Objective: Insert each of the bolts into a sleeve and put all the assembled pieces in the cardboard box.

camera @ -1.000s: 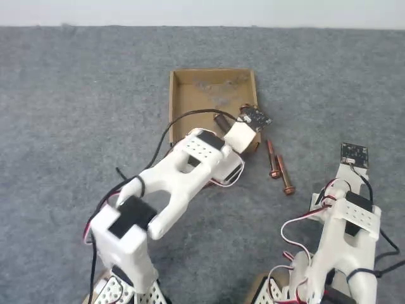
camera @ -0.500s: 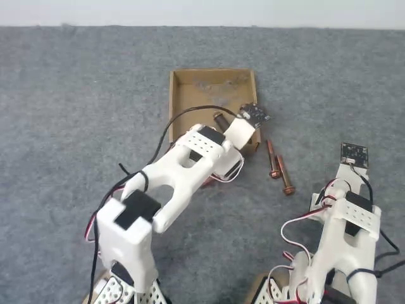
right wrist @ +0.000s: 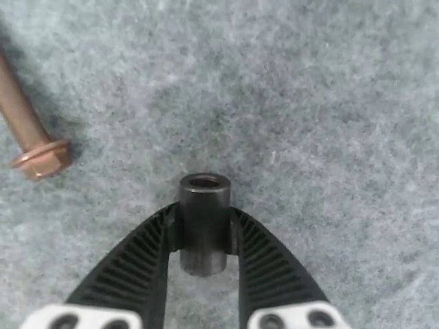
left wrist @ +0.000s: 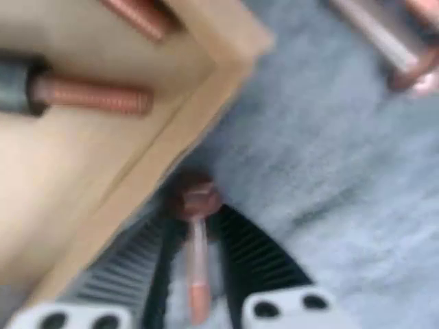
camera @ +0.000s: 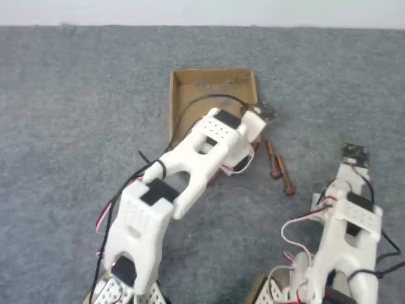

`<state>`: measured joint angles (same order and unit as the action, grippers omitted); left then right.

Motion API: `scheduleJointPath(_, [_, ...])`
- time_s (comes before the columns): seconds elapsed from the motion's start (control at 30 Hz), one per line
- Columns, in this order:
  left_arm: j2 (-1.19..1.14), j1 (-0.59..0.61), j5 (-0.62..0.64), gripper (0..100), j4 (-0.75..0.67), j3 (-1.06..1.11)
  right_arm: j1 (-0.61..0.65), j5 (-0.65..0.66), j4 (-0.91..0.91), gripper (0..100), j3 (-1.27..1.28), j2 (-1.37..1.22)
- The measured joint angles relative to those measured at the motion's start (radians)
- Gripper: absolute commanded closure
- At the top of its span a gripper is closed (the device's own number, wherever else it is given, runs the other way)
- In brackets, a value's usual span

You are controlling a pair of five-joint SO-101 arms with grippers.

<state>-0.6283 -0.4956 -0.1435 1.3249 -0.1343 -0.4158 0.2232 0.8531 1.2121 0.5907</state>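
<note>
Left gripper pinches a bolt along its shank, right gripper a sleeve; both seem stiff, light, slick metal, best held mid-length

You have nothing to read here: no lettering, number or sign can be made out on the cardboard box, on the bolts lying beside it, or on the sleeve. Any marking on the small circuit board at the right arm's wrist is too small for you to tell
</note>
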Motion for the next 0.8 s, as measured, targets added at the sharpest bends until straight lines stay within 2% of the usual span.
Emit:
scheduleJointPath(0.43, [-0.002, -0.014, -0.035, 99, 0.043, -0.012, 0.0, 0.0, 0.0, 99.3, 0.0, 0.0])
scheduleJointPath(0.63, [0.143, -0.048, -0.038, 99, 0.008, 0.186, 0.0, 0.0, 0.0, 99.3, 0.0, 0.0])
scheduleJointPath(0.8, [0.382, -0.058, -0.035, 99, -0.046, 0.385, 0.0, 0.0, 0.0, 99.3, 0.0, 0.0])
